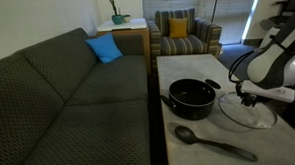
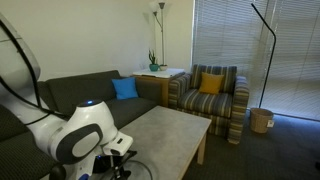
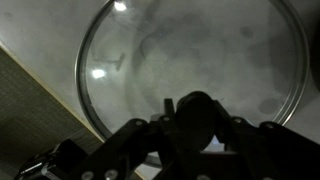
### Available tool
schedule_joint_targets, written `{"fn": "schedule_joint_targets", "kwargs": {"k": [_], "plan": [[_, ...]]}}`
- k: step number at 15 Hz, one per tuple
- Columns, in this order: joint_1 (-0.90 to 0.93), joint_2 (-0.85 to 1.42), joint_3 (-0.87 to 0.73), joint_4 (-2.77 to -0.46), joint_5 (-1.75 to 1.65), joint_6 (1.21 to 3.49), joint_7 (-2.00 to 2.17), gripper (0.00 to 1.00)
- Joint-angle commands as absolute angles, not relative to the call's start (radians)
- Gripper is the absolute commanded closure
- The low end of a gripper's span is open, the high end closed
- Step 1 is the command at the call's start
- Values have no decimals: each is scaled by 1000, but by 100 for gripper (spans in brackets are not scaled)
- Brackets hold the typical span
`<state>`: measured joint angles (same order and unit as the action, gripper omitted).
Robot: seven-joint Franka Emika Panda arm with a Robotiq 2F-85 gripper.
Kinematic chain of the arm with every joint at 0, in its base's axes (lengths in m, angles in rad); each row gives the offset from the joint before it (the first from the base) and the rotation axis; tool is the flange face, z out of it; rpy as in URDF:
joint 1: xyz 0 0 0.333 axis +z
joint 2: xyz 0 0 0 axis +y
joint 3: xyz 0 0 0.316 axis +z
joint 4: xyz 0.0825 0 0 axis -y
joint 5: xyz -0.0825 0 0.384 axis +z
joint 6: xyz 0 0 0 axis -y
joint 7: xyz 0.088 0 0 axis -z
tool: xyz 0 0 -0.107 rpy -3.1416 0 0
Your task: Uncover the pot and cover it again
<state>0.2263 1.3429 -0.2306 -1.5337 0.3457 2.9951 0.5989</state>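
Note:
The black pot (image 1: 191, 98) stands uncovered on the pale table (image 1: 187, 66), showing its dark inside. Its round glass lid (image 1: 247, 111) is to the right of it, low over the tabletop or resting on it. My gripper (image 1: 250, 96) comes down onto the lid's middle. In the wrist view the glass lid (image 3: 180, 50) fills the frame, and my gripper (image 3: 197, 118) is shut on its black knob (image 3: 197, 105). The pot is just visible at the right edge of the wrist view.
A long black spoon (image 1: 212, 142) lies on the table in front of the pot. A dark grey sofa (image 1: 68, 106) runs along the table's side. A striped armchair (image 1: 185, 33) and a side table with a plant (image 1: 120, 24) stand behind.

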Motion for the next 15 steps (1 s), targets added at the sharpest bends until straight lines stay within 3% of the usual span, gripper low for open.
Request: {"fn": "schedule_joint_targets", "kwargs": {"k": [1, 6, 15], "plan": [[242, 1441, -262, -1406, 327, 3034, 628, 86], [199, 1475, -217, -1336, 310, 3042, 576, 86], [146, 1476, -185, -1300, 256, 2831, 539, 86]]}}
